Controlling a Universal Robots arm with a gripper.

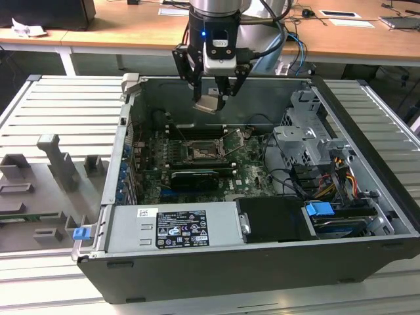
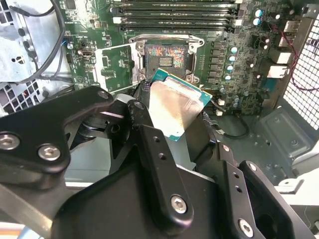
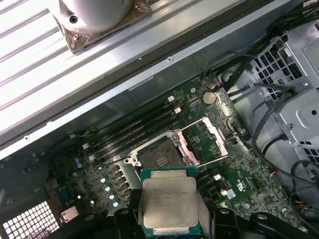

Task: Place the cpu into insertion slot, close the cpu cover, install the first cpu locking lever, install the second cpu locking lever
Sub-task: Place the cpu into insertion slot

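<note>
Gripper (image 1: 211,98): clenched on the cpu. In both wrist views its black fingers (image 2: 141,107) press two opposite edges of the chip.

Cpu (image 1: 207,104) (image 2: 175,105) (image 3: 169,201): held between the jaws in the air over the open computer case (image 1: 367,131). It is tilted in the exterior view and is well apart from the board below. The metal top faces the first wrist view, and a green edge shows all round it.

Insertion slot (image 1: 199,152) (image 2: 164,59) (image 3: 159,157): a bare dark square with a silvery rim, set in the green motherboard (image 1: 246,170).

Cpu cover (image 2: 117,67) (image 3: 207,139): swung open on its hinge, resting just beside the slot, with the cut-out centre showing board beneath.

Memory slots (image 1: 197,131) (image 2: 174,15): long black rows near the slot's far edge.

Drive cage (image 1: 305,141): stands at the exterior view's right, with cables running near it.

Power supply (image 1: 174,226): a grey box along the near wall of the case.

Room: open air lies between the chip and the slot. Case walls bound all four sides.
</note>
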